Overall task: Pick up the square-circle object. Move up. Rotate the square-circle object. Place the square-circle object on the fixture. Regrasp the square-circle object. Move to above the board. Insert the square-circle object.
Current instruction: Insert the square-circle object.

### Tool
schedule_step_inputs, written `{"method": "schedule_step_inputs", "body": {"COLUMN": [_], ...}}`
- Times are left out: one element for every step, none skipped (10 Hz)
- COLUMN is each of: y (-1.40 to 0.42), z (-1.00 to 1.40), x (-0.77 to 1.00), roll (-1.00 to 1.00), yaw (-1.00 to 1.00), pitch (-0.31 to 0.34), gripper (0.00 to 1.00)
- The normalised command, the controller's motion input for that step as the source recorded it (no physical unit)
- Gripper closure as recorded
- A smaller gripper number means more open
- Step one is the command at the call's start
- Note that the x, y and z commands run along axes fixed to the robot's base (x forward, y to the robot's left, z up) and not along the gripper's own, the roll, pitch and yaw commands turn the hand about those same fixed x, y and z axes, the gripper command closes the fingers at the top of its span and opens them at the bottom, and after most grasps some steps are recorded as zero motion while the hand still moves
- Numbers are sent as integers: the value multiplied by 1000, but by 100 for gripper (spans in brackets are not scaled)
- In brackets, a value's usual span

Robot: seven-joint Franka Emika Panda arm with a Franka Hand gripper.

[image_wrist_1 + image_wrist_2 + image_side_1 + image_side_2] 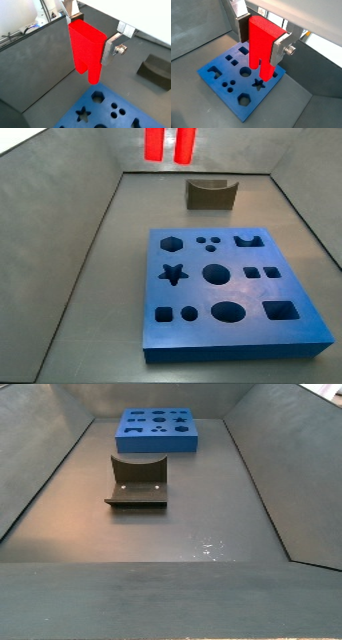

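- Fingers (111, 46) of the gripper (261, 35) are clamped on the square-circle object (87, 50); in both wrist views I see one silver plate flat against each of its sides, near its upper end.
- From my remote station I read the red piece as hanging upright between the fingers, its two prongs pointing down and clear of everything below.
- Below the fingers in a wrist view lies the board (228, 82), flat on the grey floor, its star, hexagon, circle and square holes facing up; the prong tips hang over the edge of it near the star hole.
- In a side view only the two red prongs (168, 143) show at the top edge of the picture, high above the floor; the fingers themselves are out of frame there.
- Well below and off to one side of the fingers stands the fixture (210, 194), apart from the board, its U-shaped notch on top.
- In a side view the fixture (138, 479) sits on its base plate in mid-floor, with the board (158, 430) behind it; I cannot see the fingers there.
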Motion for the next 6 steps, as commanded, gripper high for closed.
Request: {"method": "schedule_step_inputs", "body": {"y": [-263,-297,-294,-257,-271,-280], "z": [-191,-177,-137,-157,-171,-191], "x": [0,0,0,0,0,0], "roll": [-227,-177,-131,-133,-124,-94], "yaw": [200,177,189,214,214,391], "pitch": [-114,-189,-261,-266,-277,-209], "gripper": [100,100,100,100,100,100]}}
